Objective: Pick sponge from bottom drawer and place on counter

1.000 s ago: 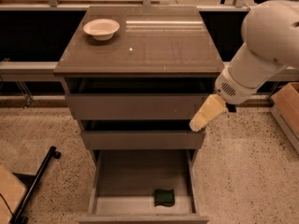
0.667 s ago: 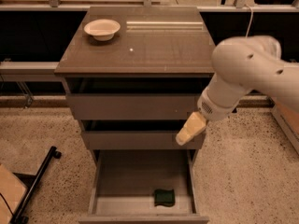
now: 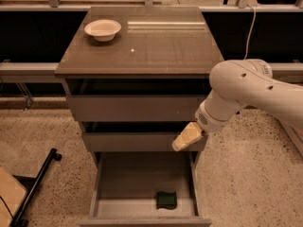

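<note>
Three drawers in one grey cabinet, standing on a speckled beige floor. The top drawer and middle drawer are each out a little, with a dark gap above each front. The bottom drawer is pulled far out, so its flat floor and low sides show from above. The white robot arm comes in from the right. Its bulky rounded link sits beside the cabinet's right edge, level with the top two drawers, and the wrist angles down and left. The counter is the glossy grey-brown top slab, with a thin edge overhanging the drawer fronts and a pale reflection streak near the back. A black bar lies diagonally on the floor to the left of the cabinet, well apart from the drawers. A white bowl stands upright on the counter's back-left corner. A tiny white speck sits on the slab, near the bowl and closer to the front edge than it. The gripper, with pale yellow tips, is in front of the right end of the middle drawer's front, pointing down-left. It is above the open bottom drawer and apart from its contents. From this angle the tips read as one wedge, so I can't tell whether it's open or closed. The sponge is a small dark green pad lying flat on the bottom drawer's floor, right of centre, near the front wall and just off the right side wall. It is below the gripper and a bit left of it, not touching it.
</note>
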Motion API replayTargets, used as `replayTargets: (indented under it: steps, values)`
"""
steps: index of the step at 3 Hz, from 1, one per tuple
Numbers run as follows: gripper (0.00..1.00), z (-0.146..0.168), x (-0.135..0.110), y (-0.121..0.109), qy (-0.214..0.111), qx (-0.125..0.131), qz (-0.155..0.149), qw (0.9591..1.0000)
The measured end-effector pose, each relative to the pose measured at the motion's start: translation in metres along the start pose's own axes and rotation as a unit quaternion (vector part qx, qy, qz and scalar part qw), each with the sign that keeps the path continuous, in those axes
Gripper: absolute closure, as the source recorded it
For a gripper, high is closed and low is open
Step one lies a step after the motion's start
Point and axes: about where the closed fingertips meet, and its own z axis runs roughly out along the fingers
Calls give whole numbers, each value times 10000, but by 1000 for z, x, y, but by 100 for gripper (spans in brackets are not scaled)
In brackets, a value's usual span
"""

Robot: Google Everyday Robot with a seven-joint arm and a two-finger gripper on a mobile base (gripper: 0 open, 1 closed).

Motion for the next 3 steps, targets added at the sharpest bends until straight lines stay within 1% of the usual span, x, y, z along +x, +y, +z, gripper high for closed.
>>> replayTargets:
  steps: [1, 2, 3]
  values:
    - [0, 26, -2, 6, 37, -269, 287, 9992]
    - [0, 87, -13, 9, 206, -530, 835, 9949]
    - [0, 143, -13, 8, 520, -684, 1409, 9863]
